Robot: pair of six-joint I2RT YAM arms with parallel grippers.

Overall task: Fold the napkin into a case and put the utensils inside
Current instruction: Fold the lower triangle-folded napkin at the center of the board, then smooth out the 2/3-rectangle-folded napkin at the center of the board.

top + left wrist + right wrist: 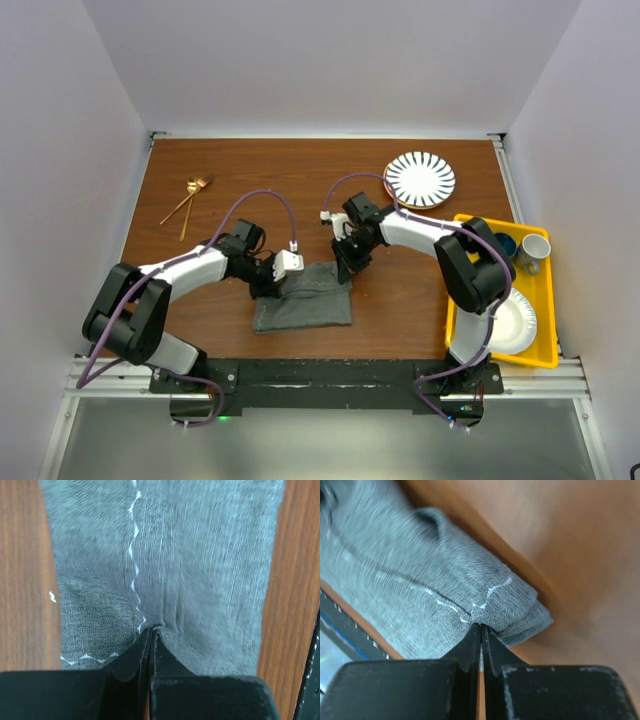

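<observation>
The dark grey napkin (303,298) lies folded in layers near the table's front middle. My left gripper (268,284) is shut on the napkin's left edge; in the left wrist view the jaws pinch the cloth (200,570) at the fingertips (151,628). My right gripper (345,270) is shut on the napkin's far right corner; the right wrist view shows the layered cloth (420,580) pinched at the gripper tips (481,626). The two gold-copper utensils (187,204) lie crossed at the far left, away from both grippers. No finished case shows.
A striped plate (420,179) sits at the far right of the table. A yellow tray (545,290) at the right edge holds a white plate (512,322), a mug (532,252) and a blue cup (504,243).
</observation>
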